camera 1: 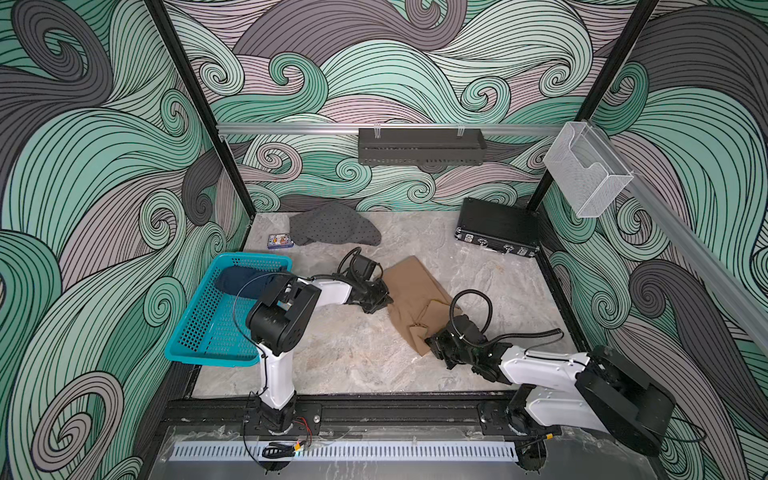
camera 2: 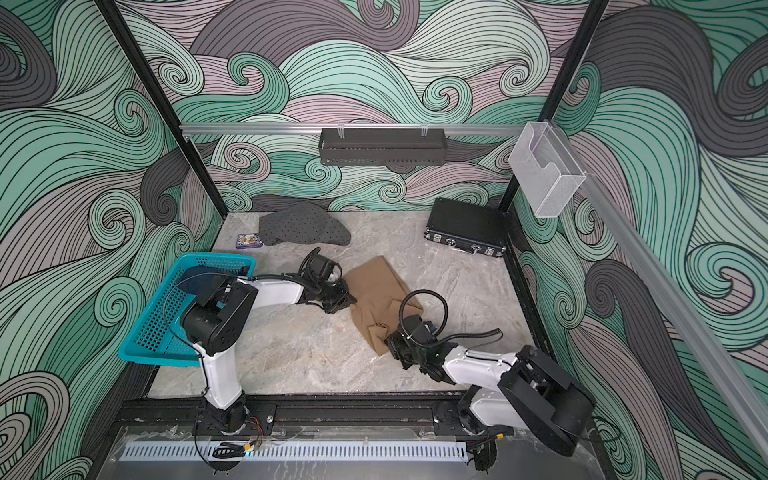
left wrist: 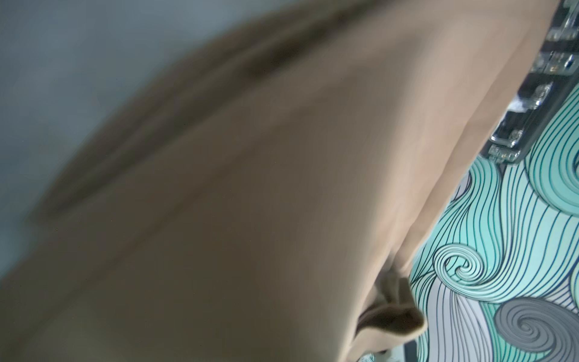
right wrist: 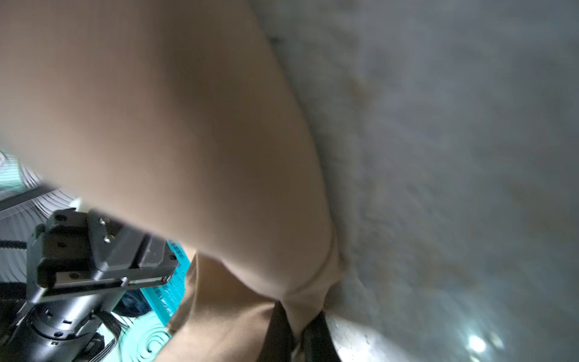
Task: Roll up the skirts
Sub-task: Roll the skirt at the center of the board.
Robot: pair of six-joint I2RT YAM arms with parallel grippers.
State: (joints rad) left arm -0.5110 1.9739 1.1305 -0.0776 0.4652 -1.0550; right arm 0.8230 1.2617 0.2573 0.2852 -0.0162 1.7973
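Out on the middle of the desk (camera 1: 353,357), the tan skirt (camera 1: 409,291) lies flat with a near corner flopped over, unrolled, so this looks like the opening grab of its roll. On that near corner the right jaws pinch shut; the left jaws sit at its basket-side edge, but whether they have bitten I cannot tell. Next, both edges want holding evenly and turning over together, while the dotted grey skirt (camera 1: 332,224) sits at the back of the desk and the denim skirt (camera 1: 241,279) in the teal basket (camera 1: 187,311).

Swirl-patterned walls (camera 1: 415,62), marbled grey tabletop (camera 1: 365,357)
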